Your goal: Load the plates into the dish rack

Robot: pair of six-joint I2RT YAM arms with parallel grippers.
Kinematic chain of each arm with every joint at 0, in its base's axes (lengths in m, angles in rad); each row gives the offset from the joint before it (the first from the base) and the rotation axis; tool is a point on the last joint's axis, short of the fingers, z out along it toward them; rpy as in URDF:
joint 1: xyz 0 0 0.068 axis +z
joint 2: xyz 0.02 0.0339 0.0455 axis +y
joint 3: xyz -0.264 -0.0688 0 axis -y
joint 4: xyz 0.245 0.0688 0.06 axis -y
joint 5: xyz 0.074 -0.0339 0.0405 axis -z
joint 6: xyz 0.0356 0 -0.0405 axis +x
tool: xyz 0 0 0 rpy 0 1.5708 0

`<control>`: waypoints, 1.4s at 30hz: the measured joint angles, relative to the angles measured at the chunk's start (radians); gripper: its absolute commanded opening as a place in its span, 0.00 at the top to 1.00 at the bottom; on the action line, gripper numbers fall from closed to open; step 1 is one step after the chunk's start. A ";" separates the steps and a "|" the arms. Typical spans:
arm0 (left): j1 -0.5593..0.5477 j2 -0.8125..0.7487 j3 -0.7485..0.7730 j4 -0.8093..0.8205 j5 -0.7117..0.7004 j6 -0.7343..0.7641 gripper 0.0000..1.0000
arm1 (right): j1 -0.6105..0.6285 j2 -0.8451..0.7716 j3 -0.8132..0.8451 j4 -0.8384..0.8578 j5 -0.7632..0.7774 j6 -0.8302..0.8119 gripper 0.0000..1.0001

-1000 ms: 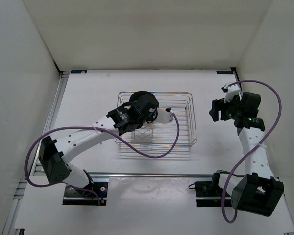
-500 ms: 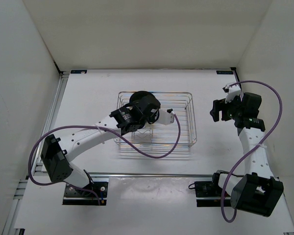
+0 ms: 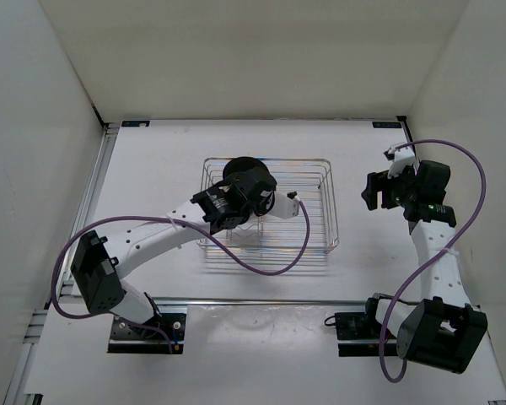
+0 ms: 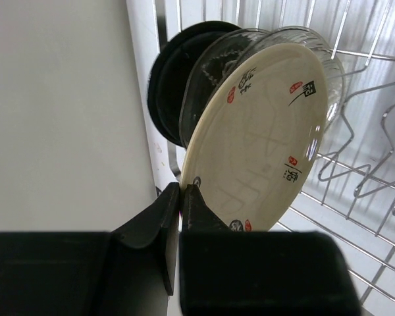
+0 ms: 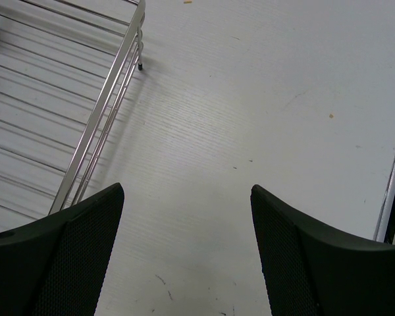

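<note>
My left gripper (image 4: pixel 181 191) is shut on the lower rim of the cream-tan plate (image 4: pixel 263 145), which has small red and black characters on it. It holds the plate tilted, on edge, inside the dish rack (image 4: pixel 368 164). Behind it stand a clear plate (image 4: pixel 217 66) and the glossy black plate (image 4: pixel 168 85), with another clear rim (image 4: pixel 332 72) at the far side. In the top view the left gripper (image 3: pixel 266 201) is over the left half of the rack (image 3: pixel 320 211). My right gripper (image 5: pixel 187 191) is open above bare table, right of the rack (image 5: pixel 105 105).
White walls enclose the table on the left, back and right. The right arm (image 3: pixel 405 190) hovers between the rack and the right wall. A purple cable (image 3: pixel 278 257) loops from the left arm over the rack's front edge.
The left wrist has barely moved over the rack, still holding the cream plate. The right arm has not moved.
</note>
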 measured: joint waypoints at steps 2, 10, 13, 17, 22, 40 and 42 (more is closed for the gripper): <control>0.000 0.000 -0.014 0.000 0.004 -0.003 0.90 | 0.000 0.000 0.000 0.000 0.000 0.000 0.19; 0.000 0.001 -0.064 0.000 0.020 -0.023 0.90 | -0.011 0.000 0.000 0.001 -0.004 0.000 0.19; 0.000 0.001 -0.079 -0.002 0.026 -0.035 0.90 | -0.011 0.000 0.000 0.003 -0.006 0.000 0.19; -0.009 0.001 -0.090 0.001 0.036 -0.056 0.90 | -0.011 0.000 0.000 0.003 -0.007 0.001 0.19; -0.031 0.002 -0.099 0.001 0.048 -0.077 0.90 | -0.011 0.000 0.000 0.003 -0.007 0.005 0.19; -0.054 0.037 -0.110 0.002 0.057 -0.106 0.90 | -0.056 -0.025 0.000 0.003 -0.031 0.007 0.19; -0.054 0.037 -0.111 0.002 0.058 -0.108 0.90 | -0.061 -0.027 0.000 0.003 -0.034 0.007 0.19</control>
